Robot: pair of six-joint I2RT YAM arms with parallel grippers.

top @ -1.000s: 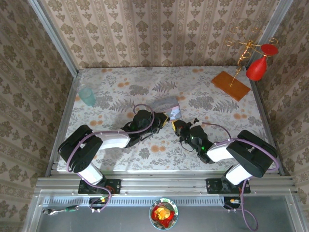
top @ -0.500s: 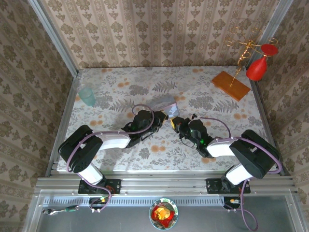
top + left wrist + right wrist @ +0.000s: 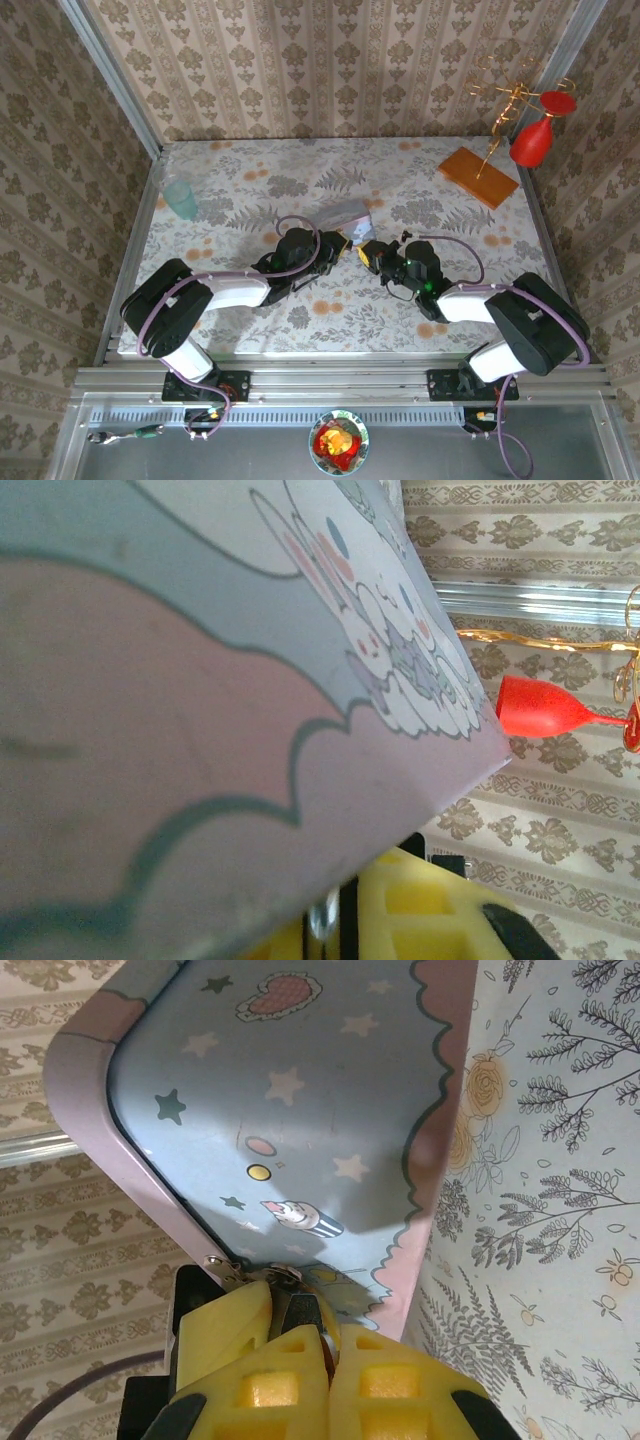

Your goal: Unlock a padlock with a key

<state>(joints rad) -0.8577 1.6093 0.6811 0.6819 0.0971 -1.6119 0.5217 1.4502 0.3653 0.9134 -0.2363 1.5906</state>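
So the right gripper (image 3: pixel 300 1310) has its yellow fingers squeezed together right at the edge of the pastel cartoon tin (image 3: pixel 300 1110). The padlock (image 3: pixel 285 1275) looks like that small silvery bit at the tips. Can't see inside the tin, or whether the left gripper (image 3: pixel 338 243), hard against the tin's left side, is pinching anything. Both arms reach in low over the floral table (image 3: pixel 250 180), wrists nearly meeting.

small dark padlock (image 3: pixel 297 1298), mostly hidden, sits at the pastel tin's (image 3: pixel 300 1110) edge.

Pastel tin (image 3: pixel 200 730), yellow pincer (image 3: pixel 345 925) beneath, perhaps touching
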